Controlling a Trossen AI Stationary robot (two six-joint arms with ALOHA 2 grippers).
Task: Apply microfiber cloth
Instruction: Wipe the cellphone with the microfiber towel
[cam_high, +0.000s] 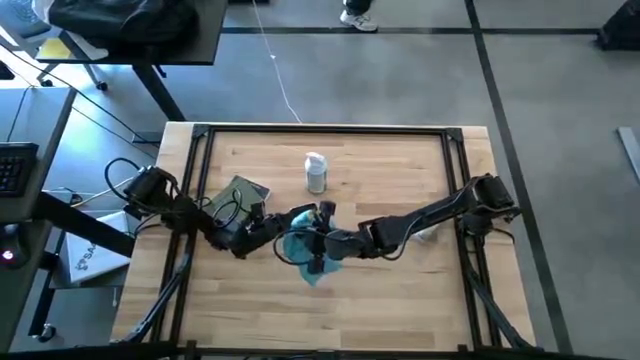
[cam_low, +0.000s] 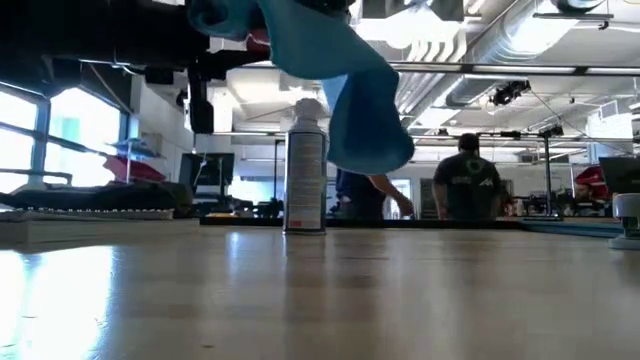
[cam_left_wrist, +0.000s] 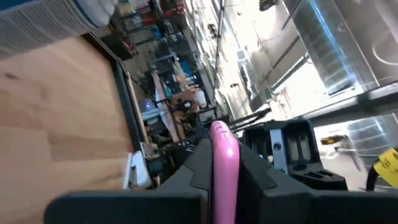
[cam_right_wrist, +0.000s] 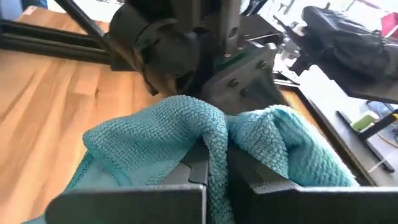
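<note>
Turquoise microfiber cloth (cam_right_wrist: 211, 149) pinched in our right gripper (cam_right_wrist: 214, 168)
It hangs above the table; our left gripper (cam_left_wrist: 221, 168), just left, clamps something pink.

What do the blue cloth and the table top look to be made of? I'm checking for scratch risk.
The microfiber cloth, pinched in the right gripper, looks like soft knitted microfiber: a fine waffle weave shows and it drapes in folds. The table looks like pale wood planks with visible grain and a smooth, faintly glossy finish that reflects light in the low view.
</note>
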